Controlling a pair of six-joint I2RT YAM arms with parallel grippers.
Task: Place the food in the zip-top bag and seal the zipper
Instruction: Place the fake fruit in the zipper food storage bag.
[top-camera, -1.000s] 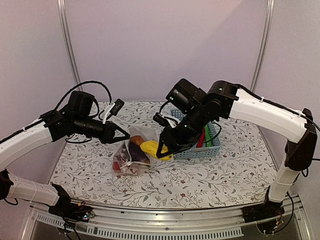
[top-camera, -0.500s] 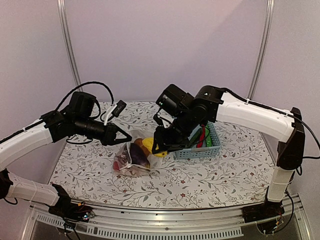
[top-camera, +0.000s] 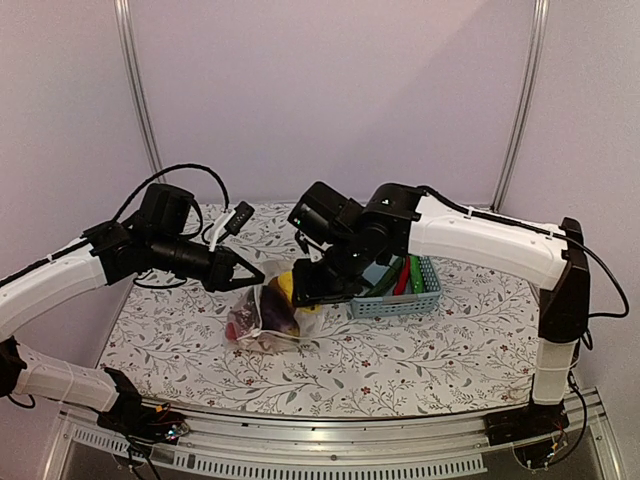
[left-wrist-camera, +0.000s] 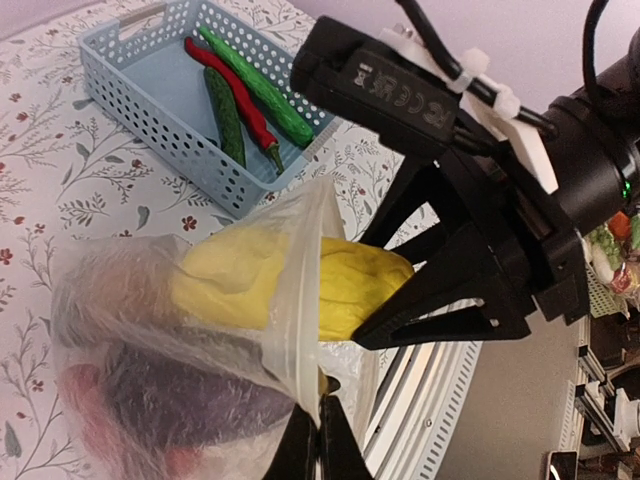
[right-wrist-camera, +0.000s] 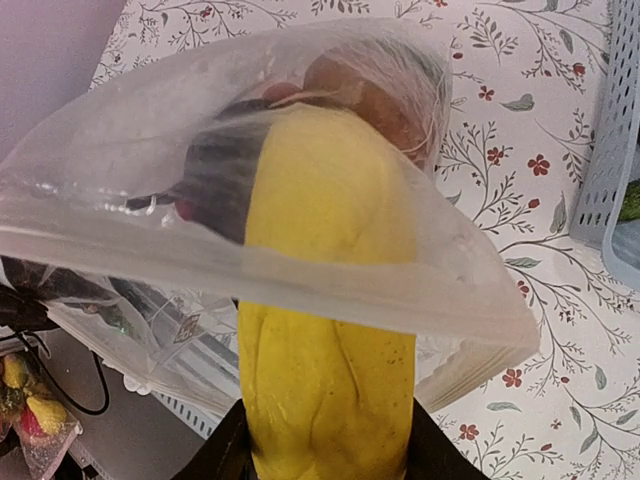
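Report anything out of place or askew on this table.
Nothing is spilled or damaged. The only oddity is mid-task: the yellow piece sticks halfway out of the mouth of the zip-top bag, being released by the right end effector, while the left end effector pinches its rim. The cucumbers and chili lie in the basket.

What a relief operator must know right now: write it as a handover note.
Left gripper: shut on the zip-top bag, pinching its mouth edge so the bag stays open.
Right gripper: opening around the yellow piece, which is partway through the mouth.
In the bag: eggplant, potato, red pieces.
In the basket: two cucumbers, red chili.
To do: release the yellow piece inside, move the cucumbers and chili over, press the zipper shut.
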